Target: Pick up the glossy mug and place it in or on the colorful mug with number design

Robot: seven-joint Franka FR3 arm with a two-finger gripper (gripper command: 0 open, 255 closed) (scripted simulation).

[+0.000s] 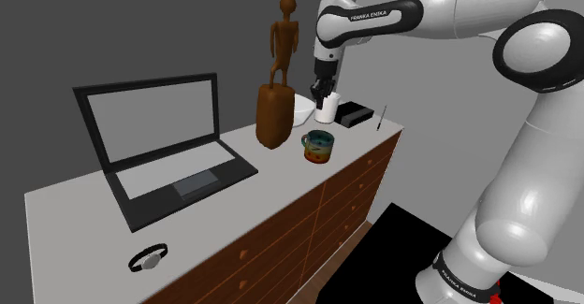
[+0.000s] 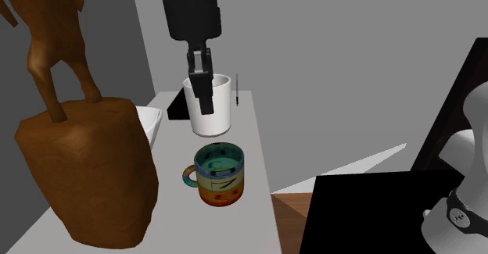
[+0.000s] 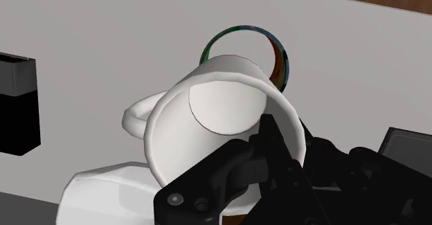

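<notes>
The gripper [image 2: 205, 90] pinches the white mug's [image 2: 214, 120] rim, one finger inside, at the dresser's [image 2: 252, 162] far end, just beyond the colourful mug [image 2: 220, 175].

Bare table [image 2: 235, 229] strip between white mug [image 2: 211, 113] and colourful mug [image 2: 219, 174], open air above the colourful mug's mouth, wooden figure [image 2: 82, 162] crowding the second exterior view's left, white dish [image 2: 148, 121] beside it, black box [image 1: 354, 113] and pen [image 1: 380, 118] farther back

Arching arm [image 1: 524, 59] high above white mug [image 2: 219, 118], pointing gripper [image 2: 202, 92] straight down onto it. Clamping mug's rim, pressing one finger inside wall, other finger against outside of wall.
</notes>
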